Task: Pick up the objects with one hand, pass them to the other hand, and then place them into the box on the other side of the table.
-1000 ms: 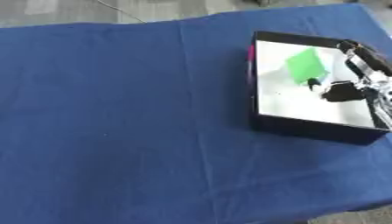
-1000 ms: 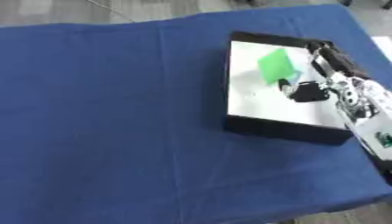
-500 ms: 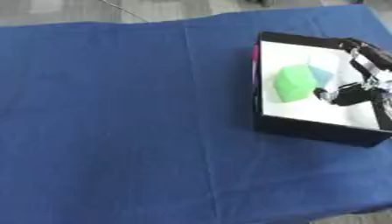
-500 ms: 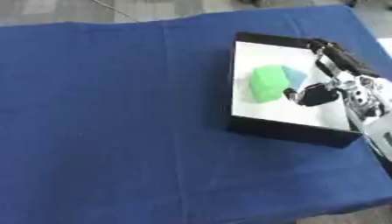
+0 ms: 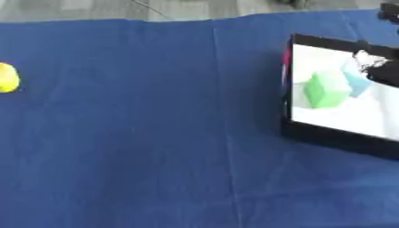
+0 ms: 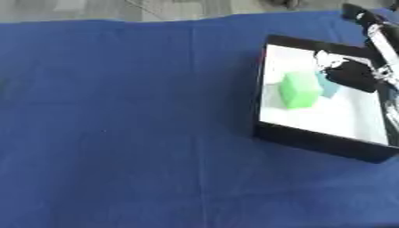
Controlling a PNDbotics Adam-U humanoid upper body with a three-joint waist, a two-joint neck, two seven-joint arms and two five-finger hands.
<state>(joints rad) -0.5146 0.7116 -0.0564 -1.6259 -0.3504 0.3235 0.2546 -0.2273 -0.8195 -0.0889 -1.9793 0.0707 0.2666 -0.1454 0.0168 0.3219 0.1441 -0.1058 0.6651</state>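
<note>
- No brand, label or writing can be read on anything.
- The box, black outside and white inside, sits at the right on the blue-covered tabletop.
- A green block lies inside the box, a pale blue thing just right of it.
- The right robot hand is over the box's far right; blurred, so its fingers cannot be told.
- Only the left eye view shows a yellow object at the far-left edge.

Green block released into box.
</note>
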